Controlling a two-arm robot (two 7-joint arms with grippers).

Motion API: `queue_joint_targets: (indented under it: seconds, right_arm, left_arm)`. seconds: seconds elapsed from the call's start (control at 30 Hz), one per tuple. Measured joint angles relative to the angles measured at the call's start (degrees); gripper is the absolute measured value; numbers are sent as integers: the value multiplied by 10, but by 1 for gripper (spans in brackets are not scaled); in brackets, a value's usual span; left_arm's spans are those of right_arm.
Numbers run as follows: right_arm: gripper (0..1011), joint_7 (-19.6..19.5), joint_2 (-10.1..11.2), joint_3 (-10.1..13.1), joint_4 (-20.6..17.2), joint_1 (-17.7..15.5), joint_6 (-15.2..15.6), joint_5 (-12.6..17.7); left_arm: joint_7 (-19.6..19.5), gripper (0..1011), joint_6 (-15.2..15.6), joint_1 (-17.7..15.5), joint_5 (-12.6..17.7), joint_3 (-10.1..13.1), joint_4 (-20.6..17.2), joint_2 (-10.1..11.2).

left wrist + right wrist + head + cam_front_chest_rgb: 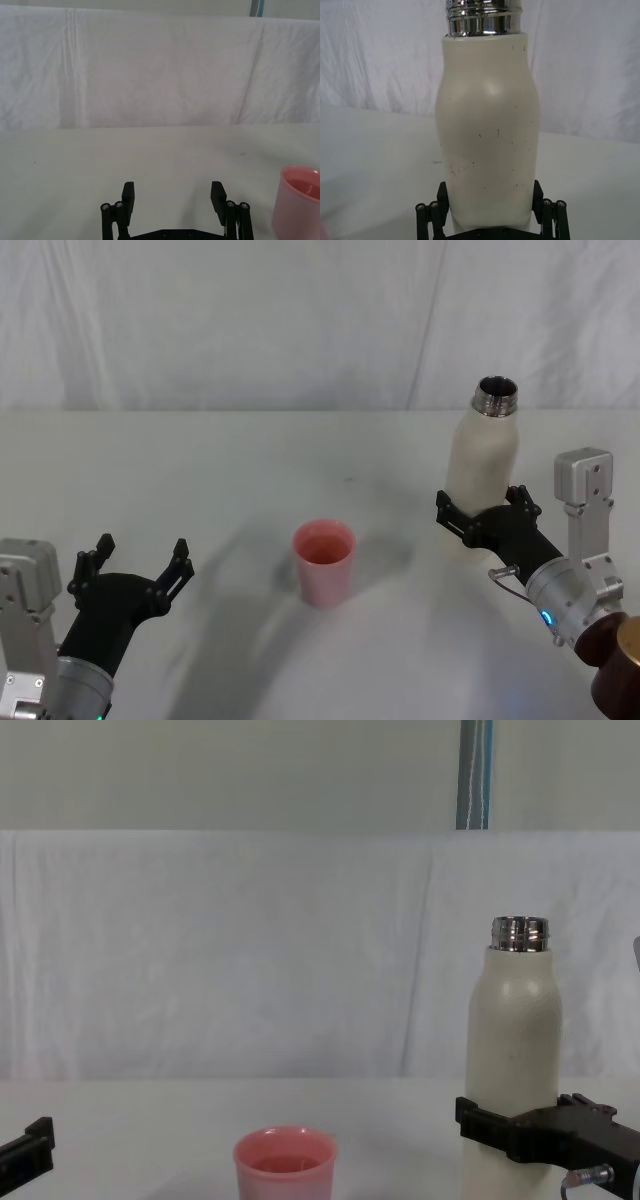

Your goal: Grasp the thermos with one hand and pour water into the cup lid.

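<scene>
Inside cup lid point(324, 543), pink walls.

Head view looks down and forward over the table point(200, 460), thermos point(482, 465) at right, cup lid point(324, 560) at lower center. Chest view is low and level, sharing both from the side. Right wrist view sits very close behind the thermos. Left wrist view looks across the table, cup lid at lower right edge.
</scene>
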State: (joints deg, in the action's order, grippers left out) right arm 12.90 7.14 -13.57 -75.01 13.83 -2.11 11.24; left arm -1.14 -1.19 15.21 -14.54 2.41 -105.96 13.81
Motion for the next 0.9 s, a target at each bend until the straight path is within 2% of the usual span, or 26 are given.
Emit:
queue_joint_targets:
  seconds: [0.9]
  right_arm:
    - [1000, 15, 17, -9, -19, -14, 8, -2]
  left_arm:
    - [0, 1001, 0, 0, 0, 0, 0, 0]
